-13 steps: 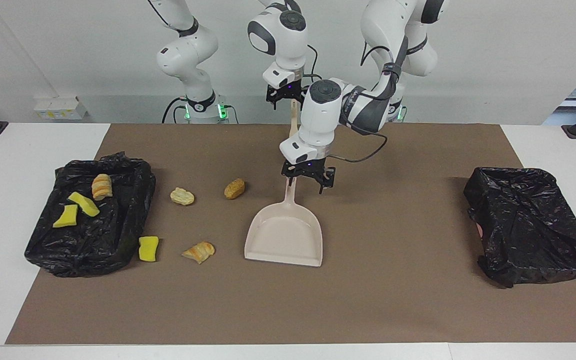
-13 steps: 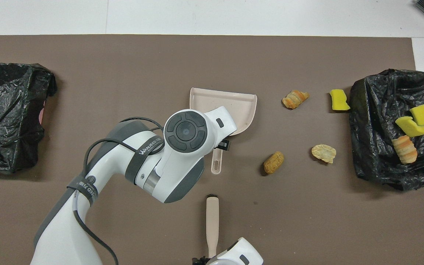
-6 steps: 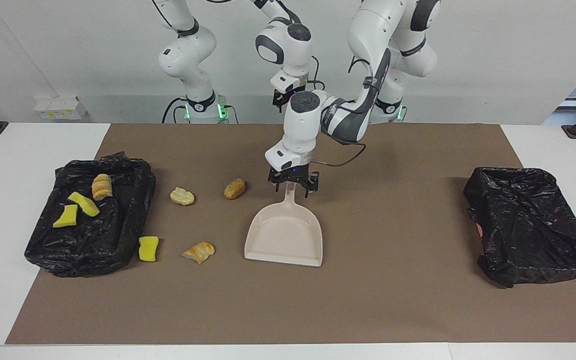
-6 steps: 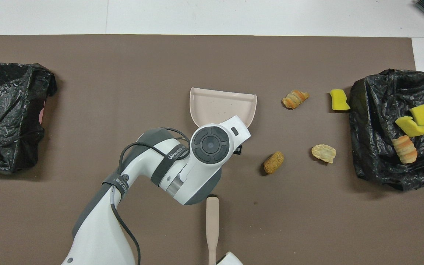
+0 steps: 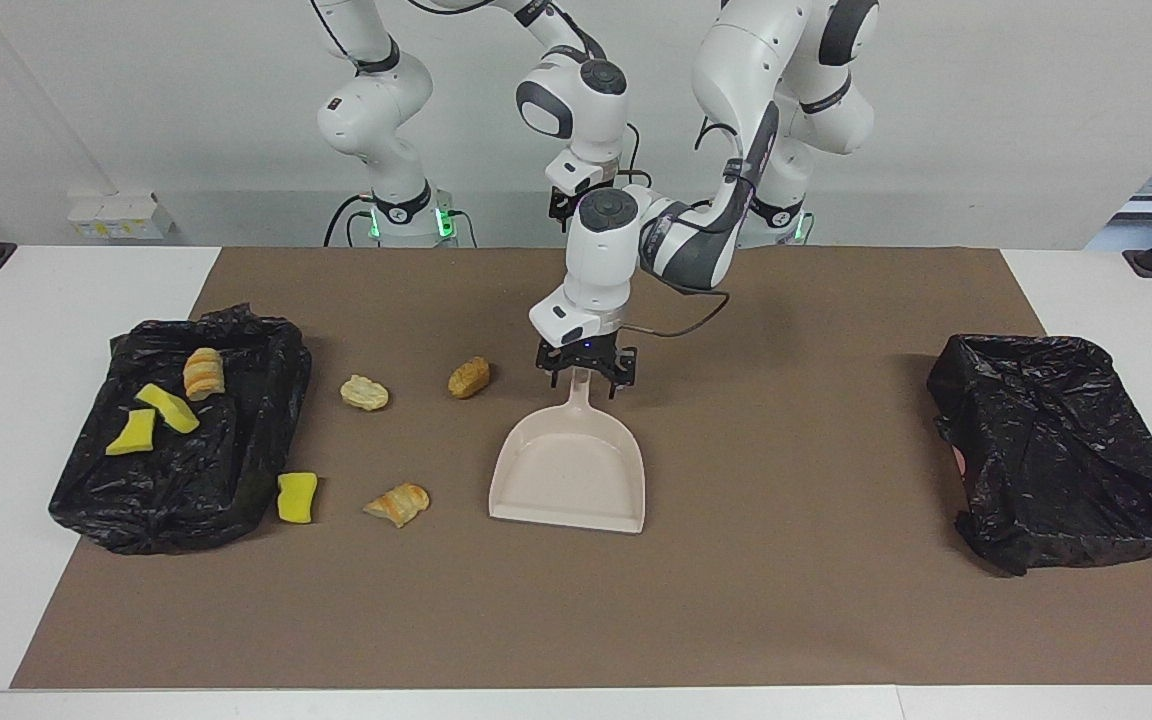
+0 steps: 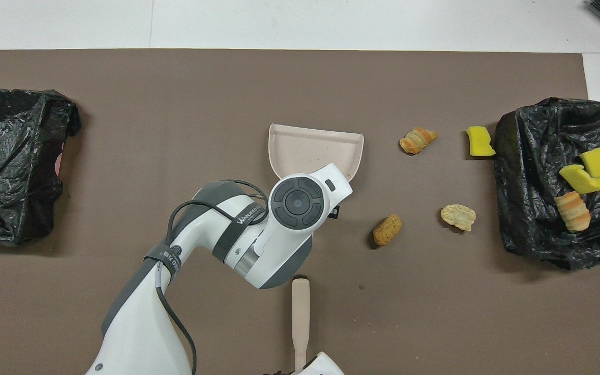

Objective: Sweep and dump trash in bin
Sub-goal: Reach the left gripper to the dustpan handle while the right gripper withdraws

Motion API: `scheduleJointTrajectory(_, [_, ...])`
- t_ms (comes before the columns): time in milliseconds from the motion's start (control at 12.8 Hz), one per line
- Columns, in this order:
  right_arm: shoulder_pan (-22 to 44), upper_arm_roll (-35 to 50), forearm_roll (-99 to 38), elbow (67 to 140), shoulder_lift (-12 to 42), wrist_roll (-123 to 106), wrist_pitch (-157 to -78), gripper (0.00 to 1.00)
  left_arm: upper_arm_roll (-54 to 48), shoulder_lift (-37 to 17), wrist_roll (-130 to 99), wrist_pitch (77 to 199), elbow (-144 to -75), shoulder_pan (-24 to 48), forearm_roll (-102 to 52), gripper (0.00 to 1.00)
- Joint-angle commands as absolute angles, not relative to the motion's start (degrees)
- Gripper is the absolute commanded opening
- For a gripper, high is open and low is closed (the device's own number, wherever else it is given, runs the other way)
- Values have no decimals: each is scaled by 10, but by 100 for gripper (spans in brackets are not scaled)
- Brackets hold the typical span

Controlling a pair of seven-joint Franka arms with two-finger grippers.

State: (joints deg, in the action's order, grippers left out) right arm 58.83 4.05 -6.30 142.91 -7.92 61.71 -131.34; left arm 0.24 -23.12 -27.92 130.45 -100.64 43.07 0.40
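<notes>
A beige dustpan (image 5: 568, 470) (image 6: 315, 148) lies mid-mat, its handle pointing toward the robots. My left gripper (image 5: 586, 378) is down at the end of that handle, and the handle runs out from under it. Several trash pieces lie on the mat: a yellow sponge (image 5: 297, 497), a croissant bit (image 5: 399, 503), a pale bread bit (image 5: 364, 392) and a brown piece (image 5: 469, 377). Two sponges (image 5: 151, 420) and a croissant (image 5: 204, 373) rest in the black-lined bin (image 5: 261, 470). My right gripper (image 5: 567, 208), partly hidden by the left arm, is at the top of the beige brush (image 6: 300, 317).
A second black-bagged bin (image 5: 1056, 440) (image 6: 13, 161) sits at the left arm's end of the brown mat (image 5: 786, 600). White table shows around the mat. The left arm's wrist and cable hang over the dustpan's handle.
The left gripper shifted sideways from beside the handle and came down at its end. The right arm's hand came down; the brush, dustpan and trash stayed put.
</notes>
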Motion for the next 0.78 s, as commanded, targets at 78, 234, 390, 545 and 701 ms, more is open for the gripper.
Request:
scheduleJointTrajectory(78, [584, 40, -42, 1428, -70, 627, -1345, 73, 9, -224, -287, 1274, -1002, 436, 17, 0])
scheduleJointTrajectory(234, [581, 40, -41, 1427, -68, 621, -1345, 62, 11, -217, -282, 1263, -998, 434, 18, 0])
scheduleJointTrajectory(390, [580, 40, -40, 1426, -66, 621, -1345, 57, 12, -193, -275, 1248, -1000, 434, 35, 0])
scheduleJointTrajectory(545, [579, 40, -28, 1422, -63, 621, -1345, 49, 13, -162, -226, 1190, -1005, 432, 47, 0])
scheduleJointTrajectory(701, [579, 40, -25, 1415, -62, 618, -1339, 34, 13, -147, -152, 1127, -1005, 429, 82, 0])
